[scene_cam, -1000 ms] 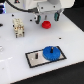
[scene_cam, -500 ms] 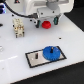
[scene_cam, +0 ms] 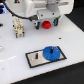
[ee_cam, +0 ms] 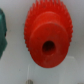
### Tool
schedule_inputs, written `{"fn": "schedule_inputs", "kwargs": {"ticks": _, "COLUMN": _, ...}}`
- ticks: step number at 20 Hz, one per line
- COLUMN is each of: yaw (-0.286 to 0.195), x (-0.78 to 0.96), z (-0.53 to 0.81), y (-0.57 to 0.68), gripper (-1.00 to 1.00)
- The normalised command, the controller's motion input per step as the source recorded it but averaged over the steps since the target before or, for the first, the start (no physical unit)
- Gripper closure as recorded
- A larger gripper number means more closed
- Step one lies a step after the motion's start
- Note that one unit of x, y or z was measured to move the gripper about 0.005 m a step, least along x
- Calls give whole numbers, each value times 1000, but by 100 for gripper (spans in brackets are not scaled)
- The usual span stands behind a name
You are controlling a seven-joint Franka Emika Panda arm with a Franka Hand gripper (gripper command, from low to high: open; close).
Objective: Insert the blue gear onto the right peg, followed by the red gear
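The blue gear (scene_cam: 50,52) lies flat on the right part of the black-bordered grey plate (scene_cam: 33,53), around the right peg, which sticks up through it. The left peg (scene_cam: 36,56) stands bare. My gripper (scene_cam: 46,22) is open around the red gear (scene_cam: 46,24), which rests on the white table, behind the plate. In the wrist view the red gear (ee_cam: 47,36) fills the picture, its hub hole facing the camera. One of my fingers shows at the left edge there.
A beige and white fixture (scene_cam: 18,27) stands on the table at the exterior view's left. Small coloured parts (scene_cam: 2,10) sit at the far left. My green finger (ee_cam: 2,32) shows at the edge of the wrist view.
My gripper has come down over the red gear. The blue gear has not moved.
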Motion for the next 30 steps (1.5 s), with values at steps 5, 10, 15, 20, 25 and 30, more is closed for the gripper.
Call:
{"fn": "schedule_inputs", "kwargs": {"ticks": 5, "yaw": 0, "x": -8, "z": 37, "y": 17, "gripper": 100}}
{"fn": "schedule_inputs", "kwargs": {"ticks": 10, "yaw": 0, "x": -40, "z": 15, "y": 38, "gripper": 100}}
{"fn": "schedule_inputs", "kwargs": {"ticks": 15, "yaw": 0, "x": 89, "z": 346, "y": 36, "gripper": 100}}
{"fn": "schedule_inputs", "kwargs": {"ticks": 20, "yaw": 0, "x": 401, "z": 556, "y": -46, "gripper": 100}}
{"fn": "schedule_inputs", "kwargs": {"ticks": 25, "yaw": 0, "x": 650, "z": 567, "y": -176, "gripper": 100}}
{"fn": "schedule_inputs", "kwargs": {"ticks": 30, "yaw": 0, "x": 743, "z": 522, "y": -217, "gripper": 100}}
